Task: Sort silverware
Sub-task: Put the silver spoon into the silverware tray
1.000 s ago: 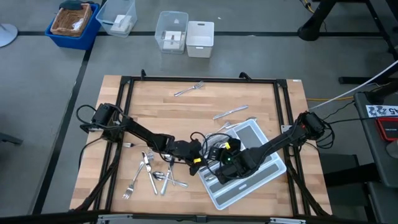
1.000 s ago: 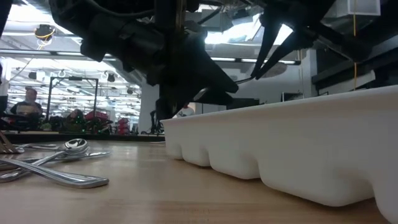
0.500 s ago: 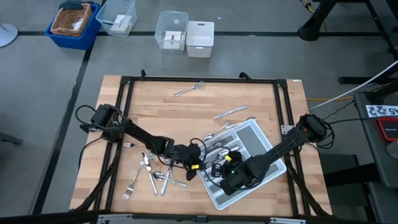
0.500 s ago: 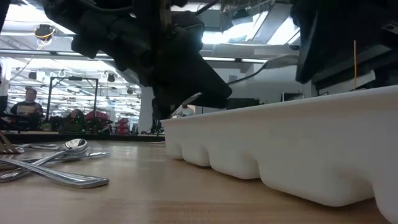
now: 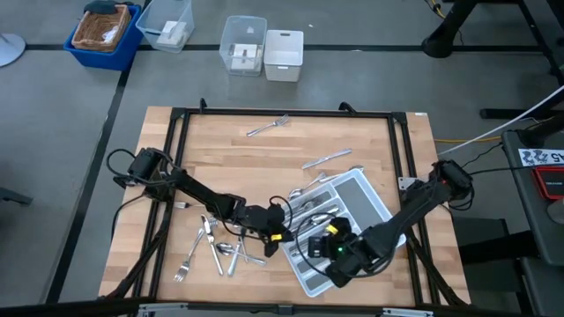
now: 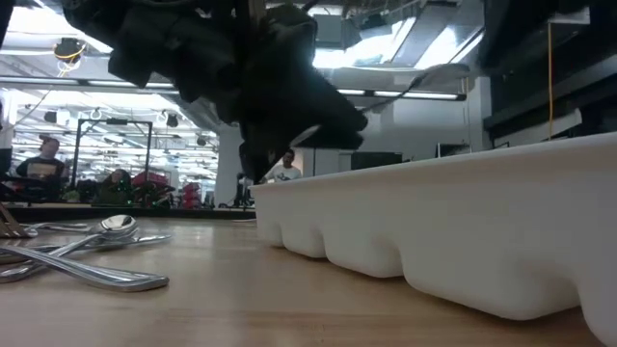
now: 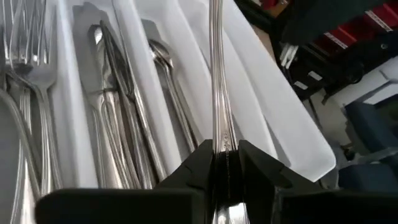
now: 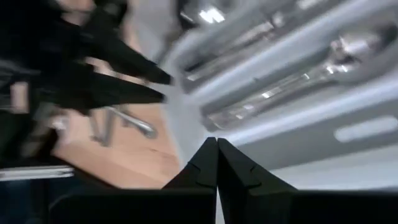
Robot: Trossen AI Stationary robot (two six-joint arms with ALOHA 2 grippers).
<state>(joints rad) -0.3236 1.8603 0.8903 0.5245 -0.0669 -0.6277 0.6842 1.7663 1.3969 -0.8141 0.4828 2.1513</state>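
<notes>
We see the left gripper point(image 7: 225, 163) clamping a utensil handle point(image 7: 217, 74) above the tray point(image 7: 283, 118); we should align it with one slot before release. The right gripper point(image 8: 217, 163) is moving, closed, empty.

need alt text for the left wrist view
The left hand grips a slim silver utensil handle between its dark fingers, above a light grey compartmented tray. Forks, knives and spoons lie in separate slots.
</notes>
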